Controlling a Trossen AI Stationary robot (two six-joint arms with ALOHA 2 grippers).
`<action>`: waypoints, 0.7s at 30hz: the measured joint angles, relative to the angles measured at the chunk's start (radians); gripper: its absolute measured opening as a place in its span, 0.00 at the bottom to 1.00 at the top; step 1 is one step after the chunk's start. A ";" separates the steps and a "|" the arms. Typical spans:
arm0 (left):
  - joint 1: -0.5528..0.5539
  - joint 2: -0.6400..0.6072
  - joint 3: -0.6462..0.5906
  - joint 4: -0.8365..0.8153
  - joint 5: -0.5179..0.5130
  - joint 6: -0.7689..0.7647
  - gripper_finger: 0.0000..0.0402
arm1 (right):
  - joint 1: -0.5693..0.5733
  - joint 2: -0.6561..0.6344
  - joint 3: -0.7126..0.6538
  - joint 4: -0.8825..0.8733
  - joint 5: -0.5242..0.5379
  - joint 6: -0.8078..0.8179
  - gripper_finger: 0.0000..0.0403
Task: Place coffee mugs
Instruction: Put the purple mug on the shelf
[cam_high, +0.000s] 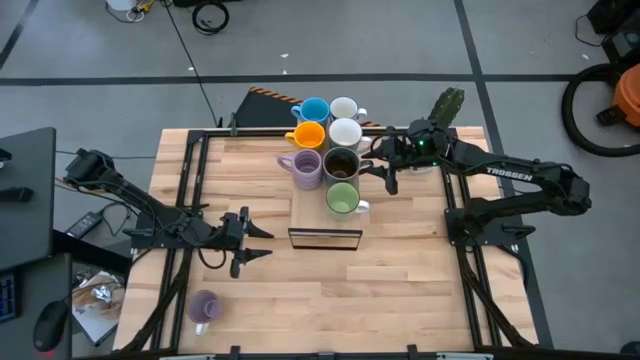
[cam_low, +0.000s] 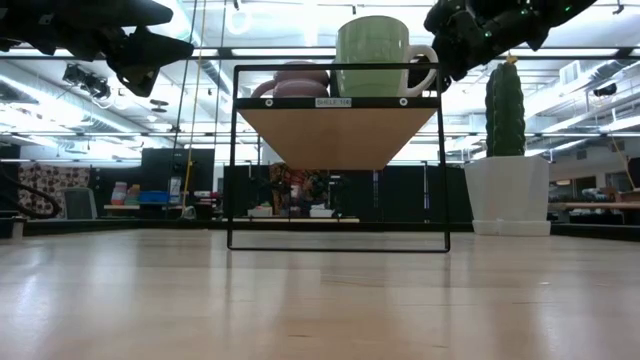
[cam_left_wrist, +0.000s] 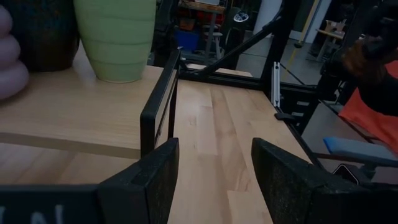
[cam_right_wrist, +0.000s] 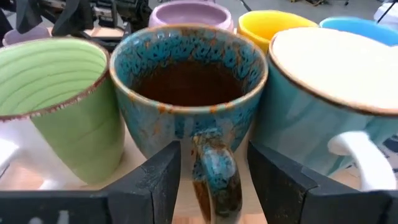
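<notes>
A wooden tabletop (cam_high: 300, 310) carries a black-framed shelf (cam_high: 324, 215) with a wooden top, on which seven mugs stand bunched in two columns. In the high view the blue mug (cam_high: 314, 110) and a white mug (cam_high: 344, 108) stand at the far end, then the orange mug (cam_high: 309, 135) beside a second white mug (cam_high: 345, 132), then a lavender mug (cam_high: 306, 168) beside the brown mug (cam_high: 342, 163), with the green mug (cam_high: 343, 198) nearest the shelf's front edge. Another lavender mug (cam_high: 204, 306) sits alone on the tabletop, near the front left corner, well apart from the rest. A cactus (cam_high: 446, 104) in a white pot (cam_low: 509, 195) stands at the far right of the tabletop.

The right gripper (cam_right_wrist: 208, 180) hangs at the shelf's right side, its fingers (cam_right_wrist: 163, 177) parted on either side of the brown mug's handle; no grip on it shows. The left gripper (cam_high: 258, 242) hovers over the tabletop left of the shelf's front corner, its fingers spread wide and holding nothing.
</notes>
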 joint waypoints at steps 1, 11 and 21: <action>0.000 0.000 0.000 0.000 0.000 0.000 0.52 | 0.000 0.000 0.000 -0.002 0.000 0.000 0.48; -0.002 0.000 0.001 -0.001 0.000 -0.026 0.52 | 0.000 -0.056 0.000 -0.007 0.016 0.005 0.48; -0.002 0.000 0.201 -0.300 -0.032 -0.046 0.52 | 0.000 -0.162 0.000 -0.010 0.016 -0.037 0.50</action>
